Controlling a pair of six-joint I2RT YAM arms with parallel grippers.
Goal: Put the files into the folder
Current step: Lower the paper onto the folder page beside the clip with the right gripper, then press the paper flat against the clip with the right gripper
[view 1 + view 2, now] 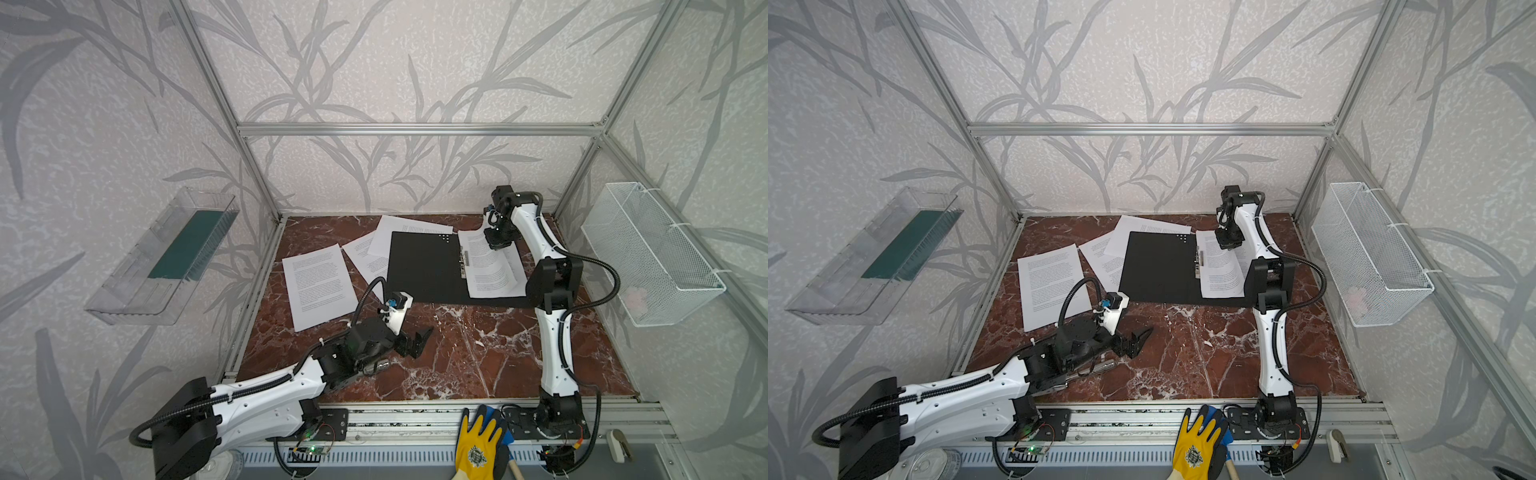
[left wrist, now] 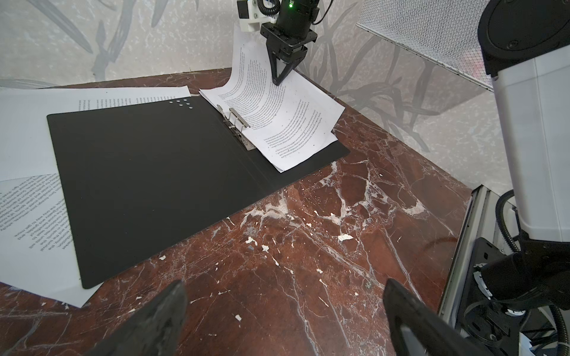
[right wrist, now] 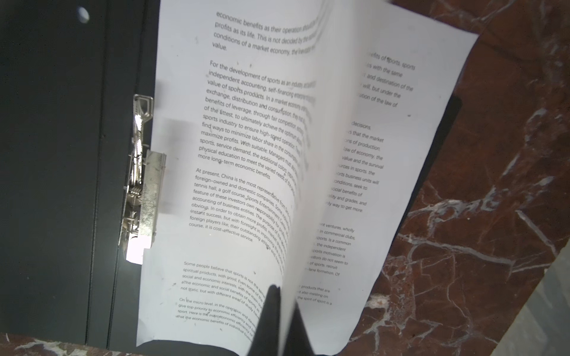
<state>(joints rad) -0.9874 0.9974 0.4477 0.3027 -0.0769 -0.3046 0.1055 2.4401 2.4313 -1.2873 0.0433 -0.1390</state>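
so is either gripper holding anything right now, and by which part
The right gripper pinches the top printed sheet by its lifted free edge, away from the metal clip; the left gripper is open, empty.

Even, diffuse light, moderately bright; only soft, faint shadows on the surface (image 1: 457, 353). Both top views stretch wide-angle toward the edges. Right wrist view: text on the lifted files (image 3: 246, 138) blurs near the fold, clip (image 3: 148, 185) glares.

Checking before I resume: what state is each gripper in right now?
Left gripper: open, holding nothing.
Right gripper: shut on the lifted sheet.
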